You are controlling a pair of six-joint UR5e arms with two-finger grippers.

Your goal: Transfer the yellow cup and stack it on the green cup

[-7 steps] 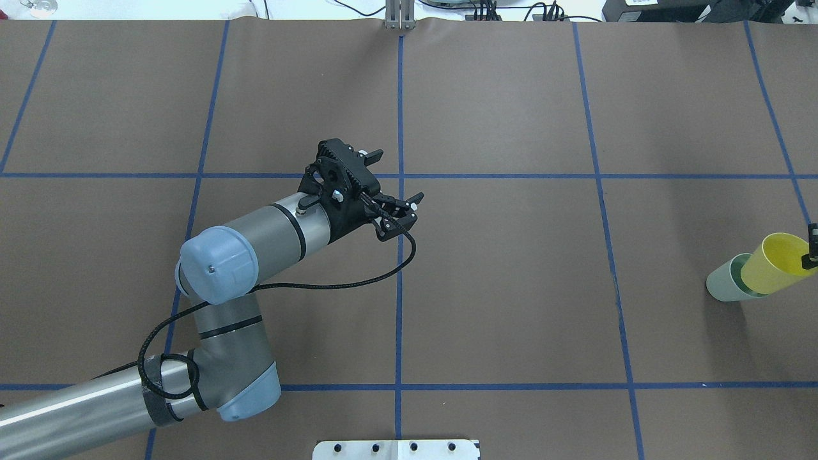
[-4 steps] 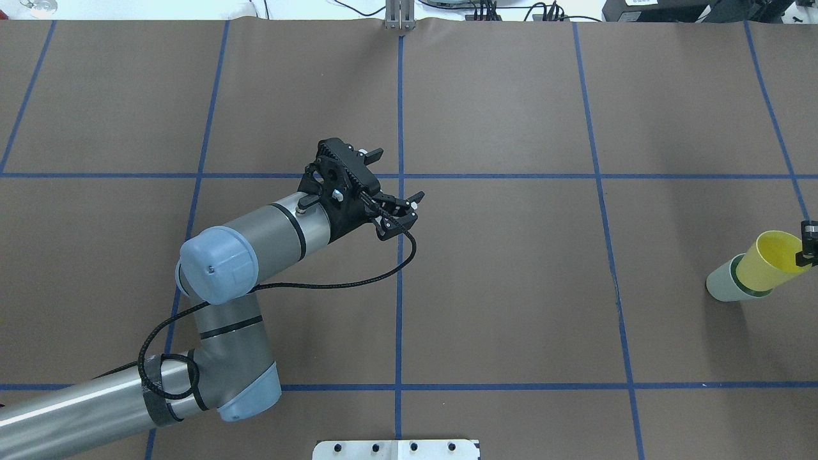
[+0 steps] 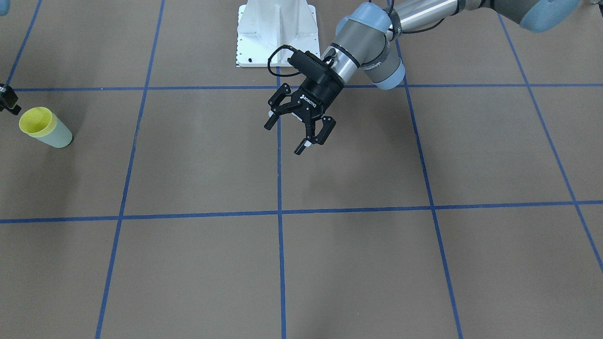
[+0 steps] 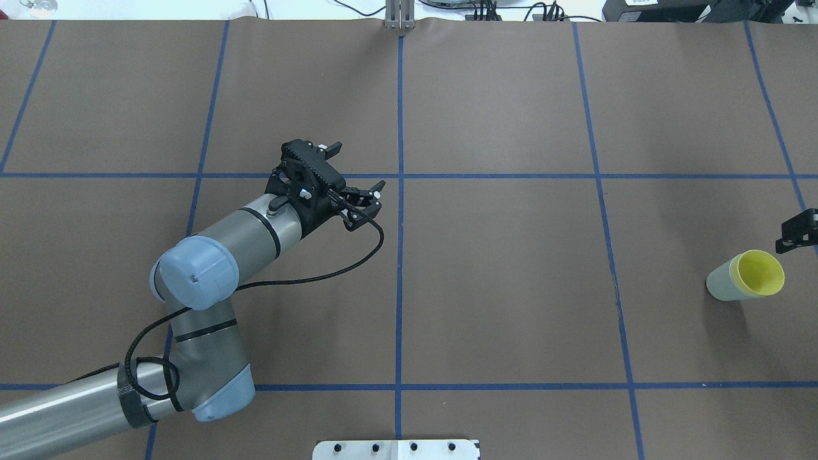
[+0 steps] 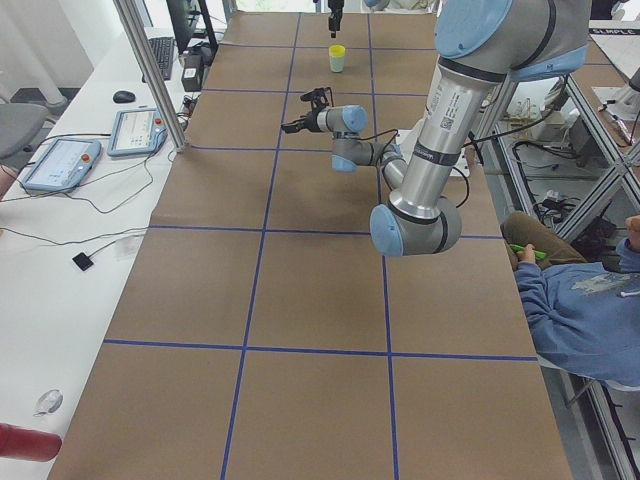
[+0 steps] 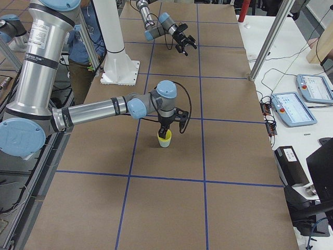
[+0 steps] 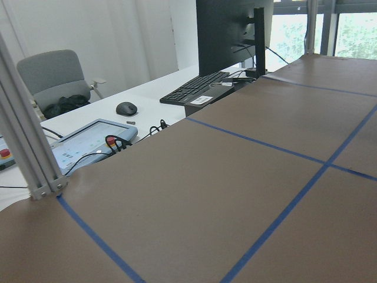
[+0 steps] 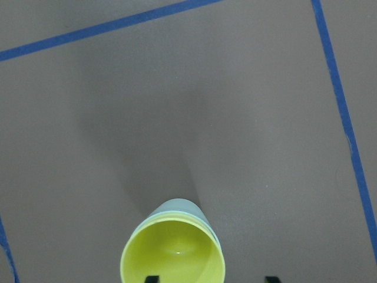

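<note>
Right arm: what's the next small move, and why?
Probably lift the right gripper straight up and clear. The yellow cup already sits nested upright in the green cup, and the fingers are spread open above its rim, gripping nothing, so only retreat seems left.

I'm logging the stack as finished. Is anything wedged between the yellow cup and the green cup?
Nothing visible is. The yellow cup sits nested inside the green cup, its rim just above the green rim.
</note>
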